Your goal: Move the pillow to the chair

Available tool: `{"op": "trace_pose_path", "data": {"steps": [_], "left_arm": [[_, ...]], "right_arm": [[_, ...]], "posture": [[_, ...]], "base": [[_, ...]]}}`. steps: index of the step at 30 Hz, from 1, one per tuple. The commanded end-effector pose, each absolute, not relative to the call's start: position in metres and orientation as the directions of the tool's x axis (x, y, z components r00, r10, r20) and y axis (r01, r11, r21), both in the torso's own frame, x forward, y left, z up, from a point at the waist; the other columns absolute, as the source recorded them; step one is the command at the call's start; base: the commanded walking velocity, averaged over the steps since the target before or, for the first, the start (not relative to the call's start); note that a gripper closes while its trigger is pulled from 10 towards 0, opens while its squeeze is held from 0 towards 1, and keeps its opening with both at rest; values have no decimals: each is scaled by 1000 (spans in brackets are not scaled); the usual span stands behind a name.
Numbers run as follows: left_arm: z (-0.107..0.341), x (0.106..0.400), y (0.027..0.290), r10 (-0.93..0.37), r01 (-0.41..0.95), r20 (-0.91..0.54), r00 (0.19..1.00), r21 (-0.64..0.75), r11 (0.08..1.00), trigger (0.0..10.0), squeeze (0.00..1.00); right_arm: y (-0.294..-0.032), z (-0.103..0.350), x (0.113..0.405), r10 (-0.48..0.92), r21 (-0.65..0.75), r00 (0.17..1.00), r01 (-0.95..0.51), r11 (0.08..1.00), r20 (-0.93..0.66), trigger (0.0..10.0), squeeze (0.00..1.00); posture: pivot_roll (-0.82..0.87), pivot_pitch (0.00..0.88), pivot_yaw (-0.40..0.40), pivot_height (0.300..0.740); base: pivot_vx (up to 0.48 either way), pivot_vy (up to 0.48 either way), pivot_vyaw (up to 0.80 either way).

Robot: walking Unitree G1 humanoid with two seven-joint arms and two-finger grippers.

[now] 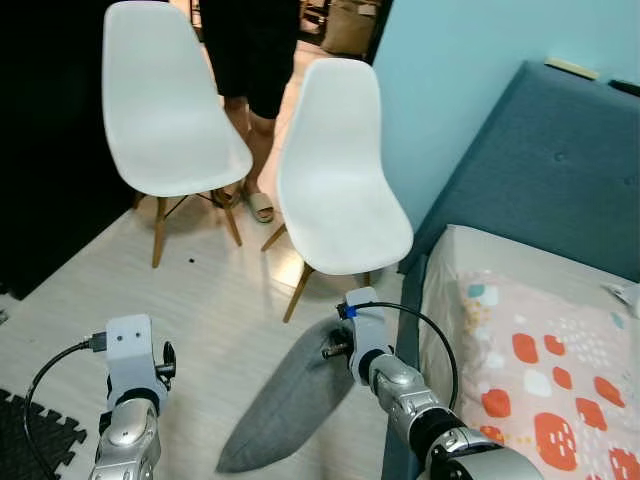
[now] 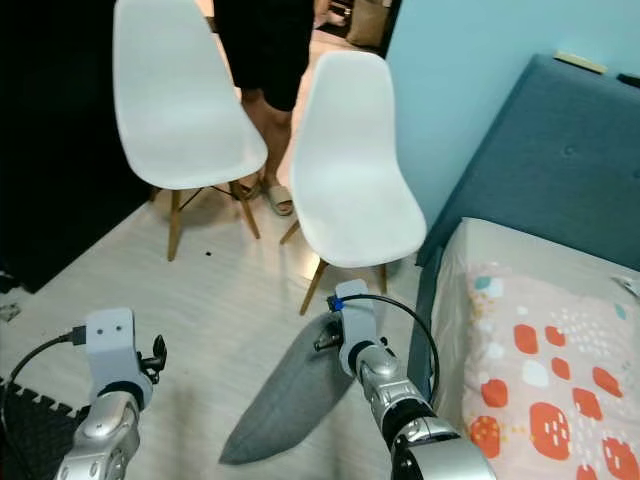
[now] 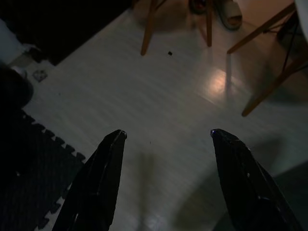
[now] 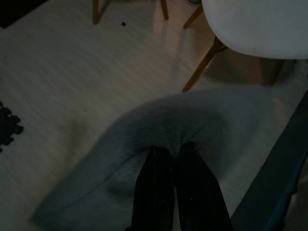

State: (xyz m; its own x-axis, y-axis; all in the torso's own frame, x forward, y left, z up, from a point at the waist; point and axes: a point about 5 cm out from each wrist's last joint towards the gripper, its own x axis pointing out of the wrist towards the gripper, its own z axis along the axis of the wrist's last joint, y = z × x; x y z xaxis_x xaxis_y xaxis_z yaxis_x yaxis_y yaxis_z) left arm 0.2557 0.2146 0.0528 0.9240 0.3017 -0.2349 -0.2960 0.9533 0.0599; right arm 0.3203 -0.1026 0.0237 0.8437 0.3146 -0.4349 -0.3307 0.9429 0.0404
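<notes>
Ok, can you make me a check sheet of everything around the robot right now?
Surface: pale wood floor; black foam mat at the robot's left.
Job's things: grey pillow hangs low over the floor; two white chairs, the near chair just ahead, the far chair to its left.
Clutter: small dark speck on the floor.
Grippers: right pincer shut on the pillow; left pincer open over bare floor.
Cables: black cable looped by the right wrist; another cable at the left wrist.
Surroundings: blue bed with a patterned sheet on the right; a person stands behind the chairs.
</notes>
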Motion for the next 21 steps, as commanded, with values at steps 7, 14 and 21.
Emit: {"op": "trace_pose_path", "data": {"steps": [7,14,21], "left_arm": [[55,278,199,202,-190,-255,946,69,979,10000,0],[55,286,197,194,-190,-273,942,39,981,10000,0],[55,287,195,185,-177,-265,946,54,983,10000,0]], "right_arm": [[-132,27,323,178,2,907,-192,981,-381,10000,0],[-137,25,320,139,-3,922,-150,989,-361,10000,0],[-136,26,320,154,-18,920,-172,985,-359,10000,0]], "posture": [[117,74,-111,740],[93,69,-86,740],[77,68,-87,740]], "base": [[0,0,0],[0,0,0],[0,0,0]]}}
